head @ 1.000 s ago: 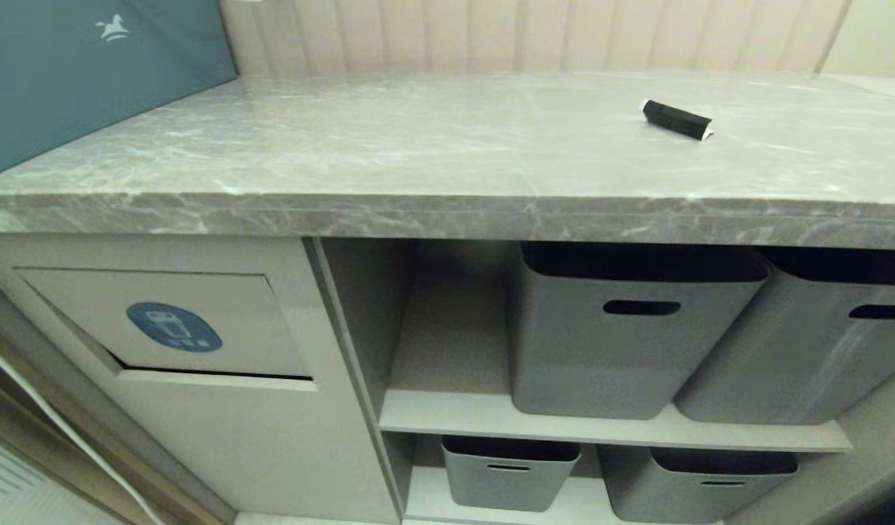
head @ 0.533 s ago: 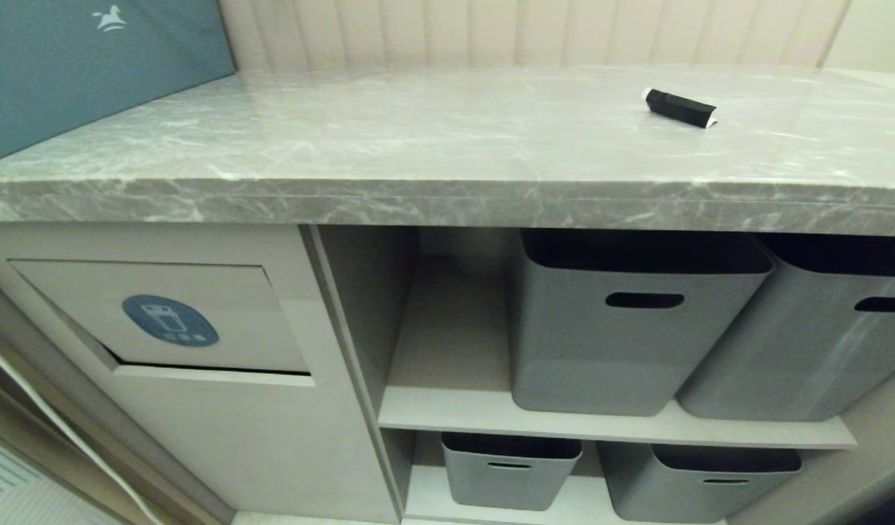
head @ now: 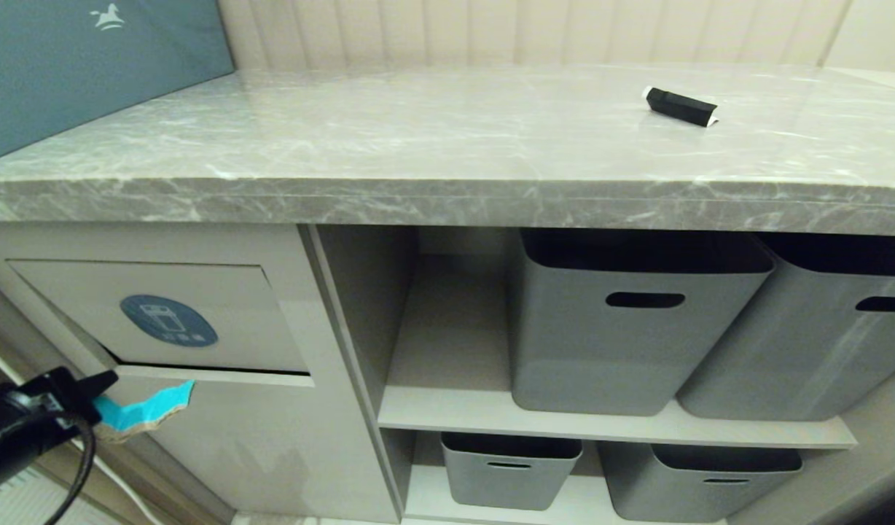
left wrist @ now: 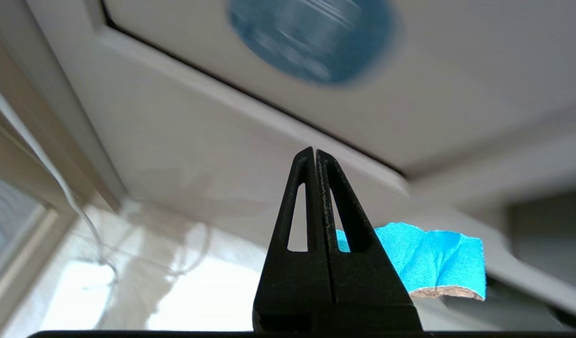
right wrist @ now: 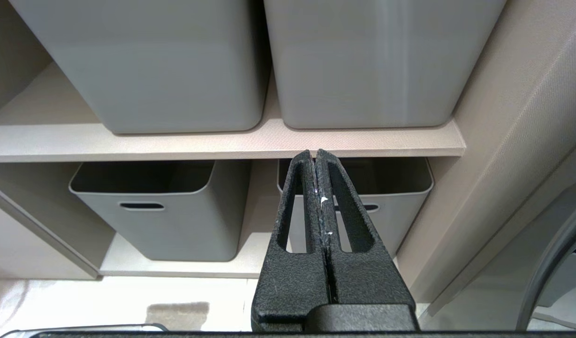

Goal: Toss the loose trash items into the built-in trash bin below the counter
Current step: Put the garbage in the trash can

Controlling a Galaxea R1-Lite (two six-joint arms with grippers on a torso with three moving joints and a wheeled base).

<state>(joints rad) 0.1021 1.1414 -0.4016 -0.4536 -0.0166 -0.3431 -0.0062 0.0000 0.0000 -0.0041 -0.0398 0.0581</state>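
My left gripper (head: 106, 380) sits low at the left, just below the lower edge of the built-in trash bin's flap (head: 221, 321) with its round blue sticker (head: 168, 320). It is shut on the tan cardboard scrap with a bright blue strip (head: 147, 410), which sticks out sideways. In the left wrist view the left gripper (left wrist: 314, 151) points at the panel under the flap (left wrist: 457, 84), with the scrap (left wrist: 428, 256) beside one finger. The black wrapper with a white end (head: 679, 106) lies on the counter (head: 418, 138), far right. My right gripper (right wrist: 314, 152) is shut and empty, facing the lower shelf.
A teal-blue box with a white horse logo (head: 90, 65) stands on the counter's left end. Grey plastic tubs (head: 630, 328) fill the open shelves to the right of the bin panel, two above and two below (right wrist: 161, 211). A cable trails from my left arm (head: 76, 467).
My left arm has come into the head view at the lower left, carrying the blue-striped scrap up to the bin flap. The head view shifted slightly downward early on.
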